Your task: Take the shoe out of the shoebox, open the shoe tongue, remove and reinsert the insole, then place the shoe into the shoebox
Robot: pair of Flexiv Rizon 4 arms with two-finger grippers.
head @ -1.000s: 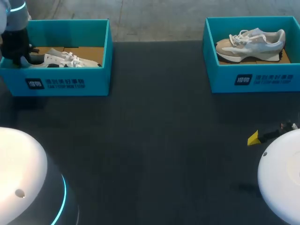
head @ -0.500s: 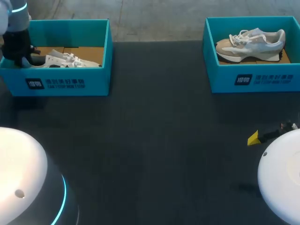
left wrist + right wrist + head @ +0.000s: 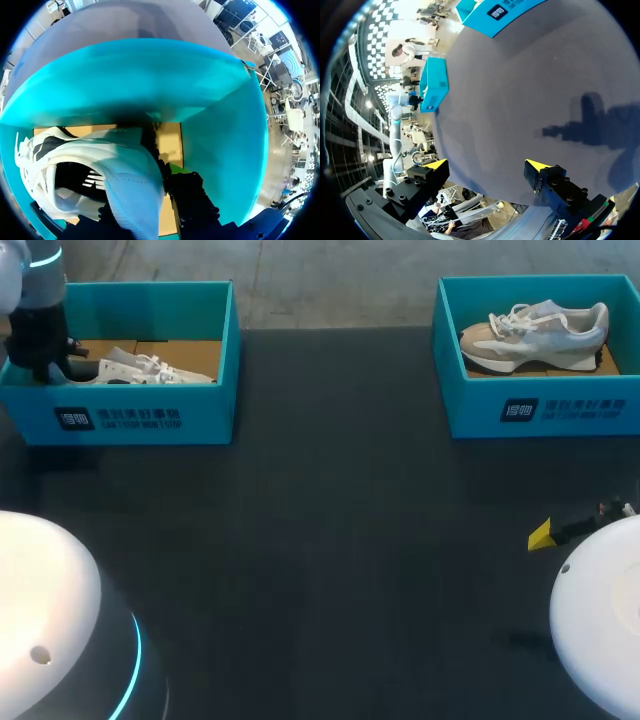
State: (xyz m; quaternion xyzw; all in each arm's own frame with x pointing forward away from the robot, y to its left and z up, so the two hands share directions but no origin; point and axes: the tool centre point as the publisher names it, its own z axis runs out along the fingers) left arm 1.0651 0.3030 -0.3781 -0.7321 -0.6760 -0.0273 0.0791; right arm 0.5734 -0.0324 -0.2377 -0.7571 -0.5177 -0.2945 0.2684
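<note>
On the front of the left shoebox (image 3: pixel 200 415) and the right shoebox (image 3: pixel 470 412) we see white print, too small to read.

Left arm (image 3: pixel 38 315) black-cased below a white link with a glowing cyan ring, big white domed housings (image 3: pixel 45 600), cyan strip on the left one, right gripper (image 3: pixel 487 165) black blocks, round screws, yellow wedge tips

A robotics lab bench is showing: the left arm (image 3: pixel 35 320) and right arm (image 3: pixel 600 630) are flanking a dark table (image 3: pixel 330 540) that is bearing the left shoebox (image 3: pixel 130 415) and right shoebox (image 3: pixel 545 410), both teal.
</note>
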